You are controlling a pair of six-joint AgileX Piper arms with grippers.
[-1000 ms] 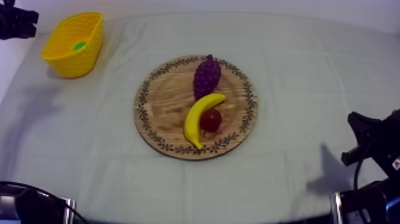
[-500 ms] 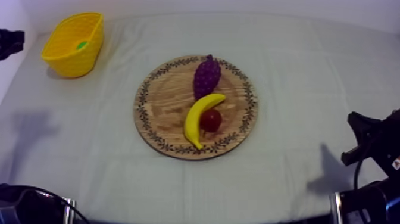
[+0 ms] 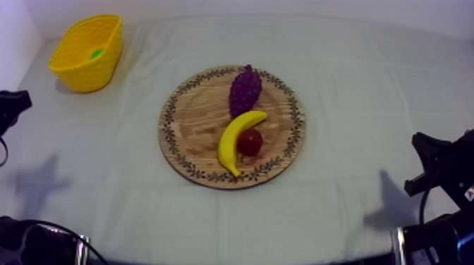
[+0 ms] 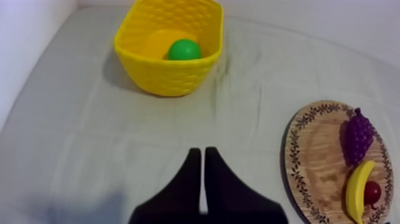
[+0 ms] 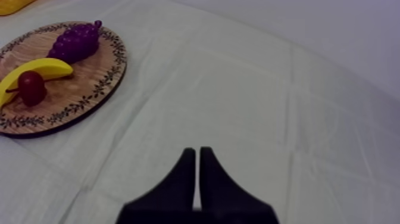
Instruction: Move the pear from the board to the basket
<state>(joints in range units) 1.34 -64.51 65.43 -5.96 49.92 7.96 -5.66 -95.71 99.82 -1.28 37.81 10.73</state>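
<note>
**Task item.** The pear (image 4: 184, 49) lies inside the yellow basket (image 4: 169, 77). The basket's near wall hides its lower part. Only a smooth, rounded green surface shows, so its long axis and pointing direction cannot be told.

**Basket.** The basket is oval, with a woven-look moulded wall that flares towards the rim. It stands at the far left corner of the worktop (image 3: 353, 84), well apart from the wooden board (image 3: 197, 120).

**Board.** The board is round, with visible wood grain and a dark leaf pattern along its rim. It lies flat near the middle of the worktop and carries three items:
- The bunch of grapes (image 3: 245, 90) is purple and knobbly. It sits on the far half, with its stem towards the far rim.
- The banana (image 3: 236, 137) is yellow and curved. Its long axis runs diagonally from the board's middle towards the near rim.
- The small red fruit (image 3: 250, 142) is glossy and touches the banana's inner curve.

**Surface and room.** A grey-white cloth with soft creases and fold lines covers the worktop. A plain white wall stands behind it and along its left side.

**Pincers.** The left pincer (image 4: 202, 152) is clenched on nothing, with its black fingers together as a narrow wedge. It hangs over bare cloth on the near side of the basket, to the left of the board. The right pincer (image 5: 197, 152) is likewise clenched and empty, over bare cloth to the right of the board.
</note>
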